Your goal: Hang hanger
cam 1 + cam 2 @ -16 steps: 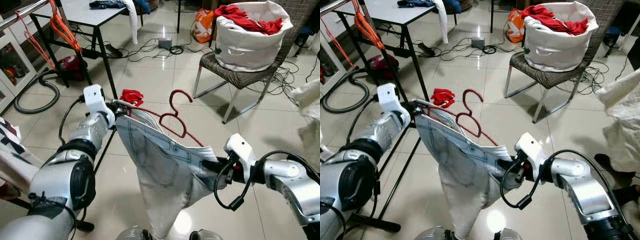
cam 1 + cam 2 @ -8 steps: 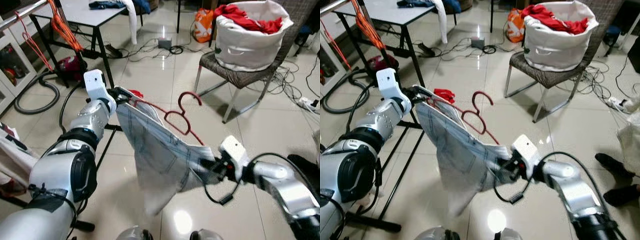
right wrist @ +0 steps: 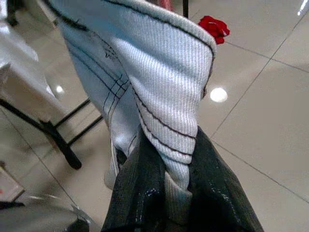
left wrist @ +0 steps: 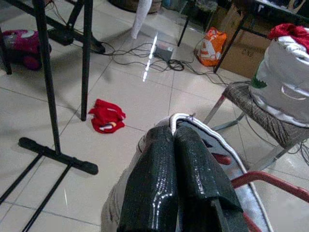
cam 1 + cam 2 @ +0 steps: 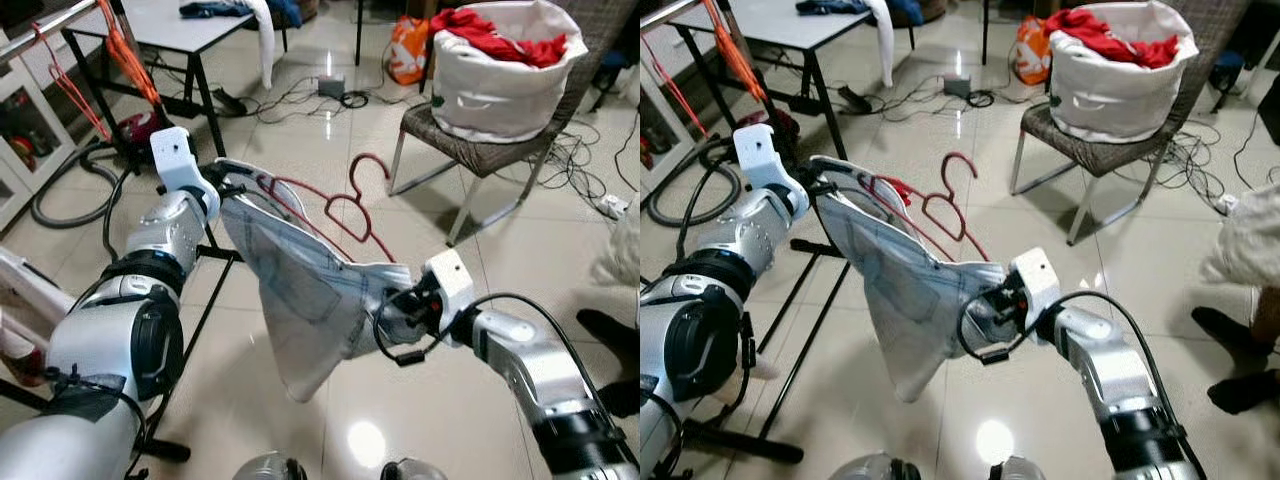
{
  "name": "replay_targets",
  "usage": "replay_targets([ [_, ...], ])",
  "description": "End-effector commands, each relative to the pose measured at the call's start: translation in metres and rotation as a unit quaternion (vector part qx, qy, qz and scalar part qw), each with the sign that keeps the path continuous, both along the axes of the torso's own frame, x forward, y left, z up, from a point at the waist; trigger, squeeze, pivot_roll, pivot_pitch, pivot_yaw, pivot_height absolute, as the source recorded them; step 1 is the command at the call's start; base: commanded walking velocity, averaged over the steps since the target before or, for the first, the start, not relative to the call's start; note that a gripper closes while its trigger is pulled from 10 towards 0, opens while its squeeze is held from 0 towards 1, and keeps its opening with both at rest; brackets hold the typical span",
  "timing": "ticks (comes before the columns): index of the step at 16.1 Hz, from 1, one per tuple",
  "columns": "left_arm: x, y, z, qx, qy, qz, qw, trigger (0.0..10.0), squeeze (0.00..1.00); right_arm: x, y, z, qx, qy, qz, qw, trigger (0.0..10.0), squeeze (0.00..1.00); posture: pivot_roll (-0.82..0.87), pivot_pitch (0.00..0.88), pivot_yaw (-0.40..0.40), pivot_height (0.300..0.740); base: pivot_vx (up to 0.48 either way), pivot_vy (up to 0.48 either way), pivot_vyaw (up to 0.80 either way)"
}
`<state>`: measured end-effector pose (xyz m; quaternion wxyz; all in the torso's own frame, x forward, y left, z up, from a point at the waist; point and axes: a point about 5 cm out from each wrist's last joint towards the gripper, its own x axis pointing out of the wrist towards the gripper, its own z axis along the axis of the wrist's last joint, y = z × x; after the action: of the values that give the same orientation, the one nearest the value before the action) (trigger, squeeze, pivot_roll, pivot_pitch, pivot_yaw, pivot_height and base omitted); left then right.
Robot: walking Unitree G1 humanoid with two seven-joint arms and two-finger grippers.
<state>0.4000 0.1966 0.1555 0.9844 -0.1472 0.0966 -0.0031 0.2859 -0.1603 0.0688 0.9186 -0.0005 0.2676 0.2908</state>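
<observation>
Nearest, the right gripper (image 5: 400, 308) has its jaws pinched on one end of the waistband of a pale denim garment (image 5: 305, 290), and the right wrist view shows the ribbed white cloth squeezed between the two black fingers (image 3: 215, 193). The garment hangs in the air between the two arms, well above the tiled floor (image 5: 300, 150), its lower part drooping to a point. Its top edge runs as a long line from the right gripper up and away to the left gripper (image 5: 222, 190), whose jaws are pressed together on the other end of the waistband, as the left wrist view shows. The red hanger (image 5: 345, 205) lies along that same line inside the waistband, its shoulders mostly showing above the cloth, its hook rising clear and curling towards the far chair (image 5: 480, 150). Compared with a second ago, the left gripper has lifted and drawn back towards the robot's left, the right gripper has swung inward, and the cloth is bunched shorter below. Farther off, a small red cloth (image 4: 107, 115) lies on the floor beside the black stand (image 4: 58, 150). Beyond, the chair carries a white basket (image 5: 500, 75) heaped with red clothes, and cables trail near the surface (image 5: 190, 30) at the far left.
</observation>
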Motion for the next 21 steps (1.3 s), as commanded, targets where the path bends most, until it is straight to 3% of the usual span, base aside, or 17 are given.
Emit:
replay_targets([
  [1, 0.007, -0.009, 0.022, 0.006, -0.047, -0.018, 0.999, 0.0, 0.00, 0.010, -0.001, -0.001, 0.023, 0.015, -0.029, 0.999, 10.0, 0.00, -0.19, 0.000, 0.118, 0.740, 0.000, 0.000, 0.00],
  [4, 0.008, -0.034, 0.024, 0.002, -0.066, -0.083, 0.994, 0.0, 0.00, 0.028, 0.002, -0.009, 0.025, 0.032, -0.067, 0.997, 10.0, 0.00, -0.18, 0.000, 0.120, 0.740, 0.000, 0.000, 0.00],
  [7, 0.007, -0.055, 0.032, -0.014, -0.107, -0.136, 0.985, 0.0, 0.00, 0.031, 0.015, -0.014, 0.027, 0.053, -0.042, 0.997, 10.0, 0.00, -0.18, 0.000, 0.113, 0.740, 0.000, 0.000, 0.00],
  [12, 0.008, -0.059, 0.043, 0.001, -0.137, -0.137, 0.981, 0.0, 0.00, 0.025, 0.032, -0.030, 0.012, 0.086, 0.023, 0.996, 10.0, 0.00, -0.17, 0.000, 0.101, 0.740, 0.000, 0.000, 0.00],
  [13, 0.008, -0.056, 0.043, 0.017, -0.138, -0.128, 0.982, 0.0, 0.00, 0.019, 0.037, -0.035, 0.004, 0.096, 0.049, 0.994, 10.0, 0.00, -0.17, 0.000, 0.098, 0.740, 0.000, 0.000, 0.00],
  [14, 0.007, -0.043, 0.038, 0.098, -0.129, -0.103, 0.981, 0.0, 0.00, 0.013, 0.038, -0.043, -0.008, 0.111, 0.065, 0.992, 10.0, 0.00, -0.16, 0.000, 0.096, 0.740, 0.000, 0.000, 0.00],
  [15, 0.007, -0.040, 0.037, 0.126, -0.130, -0.098, 0.979, 0.0, 0.00, 0.013, 0.038, -0.045, -0.007, 0.114, 0.064, 0.991, 10.0, 0.00, -0.16, 0.000, 0.096, 0.740, 0.000, 0.000, 0.00],
  [16, 0.005, -0.031, 0.032, 0.220, -0.122, -0.088, 0.964, 0.0, 0.00, 0.013, 0.038, -0.045, 0.018, 0.125, 0.048, 0.991, 10.0, 0.00, -0.16, 0.000, 0.095, 0.740, 0.000, 0.000, 0.00],
  [17, 0.004, -0.024, 0.025, 0.274, -0.107, -0.080, 0.952, 0.0, 0.00, 0.015, 0.040, -0.041, 0.051, 0.129, 0.035, 0.990, 10.0, 0.00, -0.16, 0.000, 0.094, 0.740, 0.000, 0.000, 0.00],
  [19, 0.001, -0.017, 0.011, 0.300, -0.070, -0.074, 0.948, 0.0, 0.00, 0.020, 0.041, -0.026, 0.093, 0.117, 0.027, 0.988, 10.0, 0.00, -0.16, 0.000, 0.089, 0.740, 0.000, 0.000, 0.00],
  [21, -0.001, -0.022, 0.004, 0.294, -0.069, -0.087, 0.949, 0.0, 0.00, 0.022, 0.035, -0.022, 0.071, 0.093, 0.027, 0.993, 10.0, 0.00, -0.17, 0.000, 0.092, 0.740, 0.000, 0.000, 0.00],
])
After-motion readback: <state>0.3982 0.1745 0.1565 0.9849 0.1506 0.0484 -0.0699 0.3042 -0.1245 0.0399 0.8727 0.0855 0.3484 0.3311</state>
